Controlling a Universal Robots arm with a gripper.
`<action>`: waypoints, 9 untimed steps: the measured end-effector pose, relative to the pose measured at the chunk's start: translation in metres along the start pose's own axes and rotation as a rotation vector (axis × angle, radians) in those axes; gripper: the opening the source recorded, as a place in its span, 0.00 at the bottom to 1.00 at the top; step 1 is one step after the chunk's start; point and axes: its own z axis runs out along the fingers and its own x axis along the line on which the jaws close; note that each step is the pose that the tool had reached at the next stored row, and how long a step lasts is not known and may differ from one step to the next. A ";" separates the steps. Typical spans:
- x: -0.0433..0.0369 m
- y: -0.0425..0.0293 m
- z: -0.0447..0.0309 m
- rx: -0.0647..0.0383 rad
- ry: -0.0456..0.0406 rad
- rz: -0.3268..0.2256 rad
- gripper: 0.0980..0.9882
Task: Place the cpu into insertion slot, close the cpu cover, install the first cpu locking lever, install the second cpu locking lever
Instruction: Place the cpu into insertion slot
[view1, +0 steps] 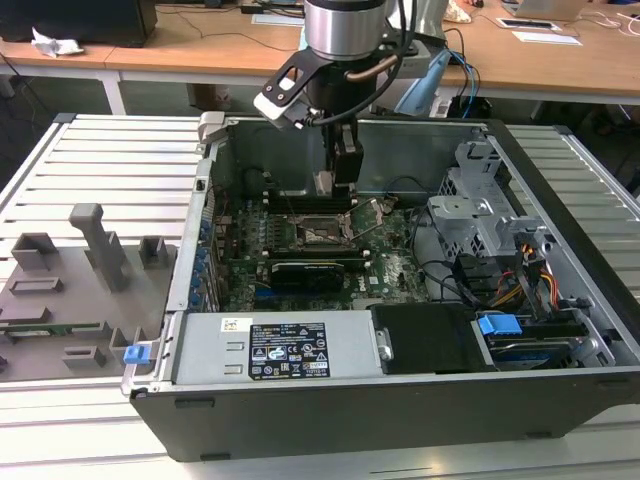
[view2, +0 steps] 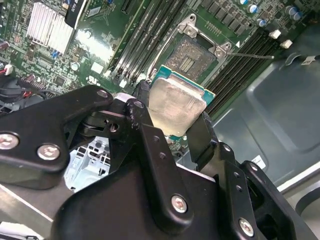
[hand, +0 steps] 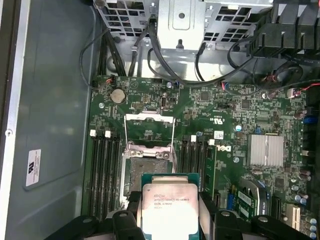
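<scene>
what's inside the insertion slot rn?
Nothing seated: the insertion slot shows its bare dark contact field, with the cpu cover standing open. The cpu, held by the gripper, hides one edge of the slot in the first wrist view.

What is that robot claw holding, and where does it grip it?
The gripper holds the square chip, pinched by two opposite edges.

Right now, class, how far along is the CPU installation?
Done: the cpu is picked up. In hand: the gripper holds it near the empty insertion slot. Left: seating it, closing the raised cpu cover, latching the locking levers.
</scene>
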 end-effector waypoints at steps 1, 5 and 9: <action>0.0000 0.0000 0.0006 0.000 -0.0001 0.000 0.49; -0.0001 -0.0002 0.0030 0.000 0.0000 0.000 0.49; -0.0001 -0.0004 0.0050 0.000 0.0000 0.000 0.49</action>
